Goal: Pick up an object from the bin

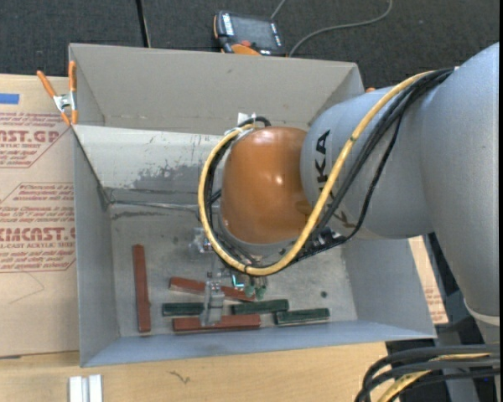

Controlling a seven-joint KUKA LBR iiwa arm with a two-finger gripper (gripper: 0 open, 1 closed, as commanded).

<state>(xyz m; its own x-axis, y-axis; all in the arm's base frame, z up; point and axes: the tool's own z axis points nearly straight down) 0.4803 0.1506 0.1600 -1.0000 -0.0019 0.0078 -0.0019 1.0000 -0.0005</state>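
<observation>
My gripper (212, 301) reaches down near the front of the bin floor, under the orange wrist cover. Its fingers stand among a cluster of flat sticks. A short red-brown stick (187, 286) lies just left of the fingers. A dark green stick (182, 309) lies to the lower left, and a long red-brown stick (216, 324) lies right below the fingertips. Whether anything sits between the fingers is hidden.
A long red-brown stick (141, 288) lies lengthwise along the left side of the floor. Two more dark green sticks (302, 315) lie to the right of the gripper near the front wall. The arm and its cover hang over the bin's middle and right.
</observation>
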